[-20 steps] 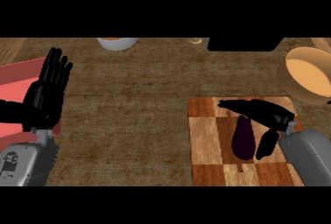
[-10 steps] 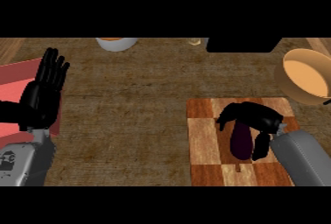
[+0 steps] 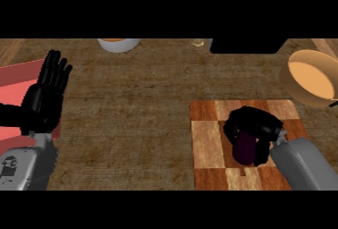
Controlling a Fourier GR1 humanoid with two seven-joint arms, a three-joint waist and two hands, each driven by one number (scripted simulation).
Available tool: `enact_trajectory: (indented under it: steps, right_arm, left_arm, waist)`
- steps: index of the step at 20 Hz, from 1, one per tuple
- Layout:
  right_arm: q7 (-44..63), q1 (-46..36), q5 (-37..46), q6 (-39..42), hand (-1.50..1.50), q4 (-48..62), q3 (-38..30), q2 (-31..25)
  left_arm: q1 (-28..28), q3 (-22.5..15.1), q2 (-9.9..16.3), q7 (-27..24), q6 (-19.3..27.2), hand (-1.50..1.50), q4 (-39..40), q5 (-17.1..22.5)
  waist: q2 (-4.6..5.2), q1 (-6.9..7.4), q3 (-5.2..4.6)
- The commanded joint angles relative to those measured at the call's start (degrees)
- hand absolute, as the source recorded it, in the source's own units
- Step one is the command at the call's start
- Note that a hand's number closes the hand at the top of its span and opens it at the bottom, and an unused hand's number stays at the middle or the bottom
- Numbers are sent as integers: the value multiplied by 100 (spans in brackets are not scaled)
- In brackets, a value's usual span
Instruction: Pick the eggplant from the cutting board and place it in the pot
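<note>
Purple and glossy, the long dark eggplant (image 3: pixel 246 149) lies lengthwise on the checkered wooden cutting board (image 3: pixel 210 143), which serves as the landmark for everything else on the brown woven-textured worktop (image 3: pixel 132 112). The robot's black right hand (image 3: pixel 254 127) sits over the upper end of the eggplant, on the right half of the board, with its fingers curled down around the vegetable so that only the lower end shows beneath the palm. Compared with half a second ago, the fingers have drawn in tighter around the eggplant, and a second ago they were spread apart above it; the grasp looks to have just closed. The eggplant appears to rest on the board, so the lift has not begun. The tan round pot (image 3: pixel 314 79) with its pale orange inside stands off the board's upper right corner, near the frame's right edge and partly cut off by it. With the hold apparently made, the next step is probably to raise the eggplant and carry it up and to the right into that pot. The robot's black left hand (image 3: pixel 45 96) rests open with fingers straight and pointing up, well to the left of the board, over a red tray-like object (image 3: pixel 20 76); it has not moved. Far above the board, a white cup (image 3: pixel 119 44) and a black box-like shape (image 3: pixel 247 45) sit along the worktop's back edge.
</note>
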Motion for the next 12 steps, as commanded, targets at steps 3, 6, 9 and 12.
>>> enact_trajectory:
  steps: [3,6,9,12]
  right_arm:
    - [91,653,105,-631,150,-715,-342,-108]
    - [1475,-379,-140,-25,150,-628,-1065,389]
    - [3248,-1080,442,-804,150,-34,-1526,1071]
    - [4421,-1519,888,-1347,150,36,-1849,1278]
  left_arm:
    - [391,-46,-10,215,-11,0,-533,-35]
    - [112,-60,-114,-8,-29,0,-116,-53]
    - [-2,-167,-58,72,-121,0,-168,-74]
    - [-93,-135,-93,55,-85,0,-145,-47]
  waist:
    - [33,-5,85]
    - [51,17,77]
    - [137,342,65]
    - [165,462,42]
